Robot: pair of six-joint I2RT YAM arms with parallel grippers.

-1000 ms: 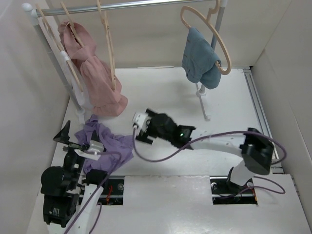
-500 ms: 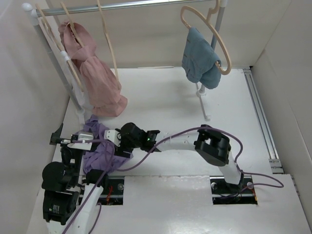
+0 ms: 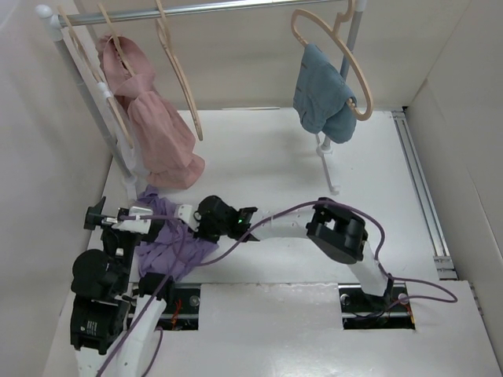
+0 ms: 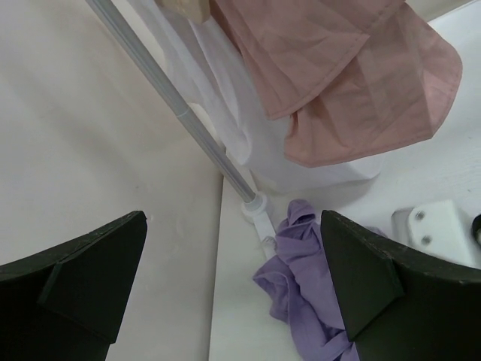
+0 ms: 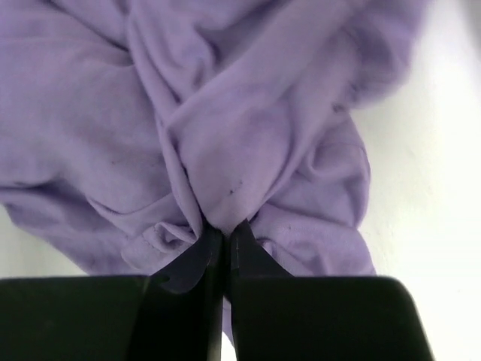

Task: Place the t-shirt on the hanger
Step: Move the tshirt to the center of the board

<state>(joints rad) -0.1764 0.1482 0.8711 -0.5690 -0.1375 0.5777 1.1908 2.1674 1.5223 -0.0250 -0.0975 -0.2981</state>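
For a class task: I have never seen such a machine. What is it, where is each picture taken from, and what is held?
Two robot arms are bolted at the near table edge. The overhead view looks down on both; the other two come from a camera on each wrist. A purple t-shirt lies on the table near a rack hanging a pink garment and a blue garment. The right arm has its jaws shut on a fold of it; the left arm has open, empty jaws.

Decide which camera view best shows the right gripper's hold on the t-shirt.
The right wrist view: the right gripper is pinched shut on a fold of the t-shirt. In the top view the gripper itself covers the pinch; the left wrist view shows the rack and only part of the t-shirt, not the pinch.
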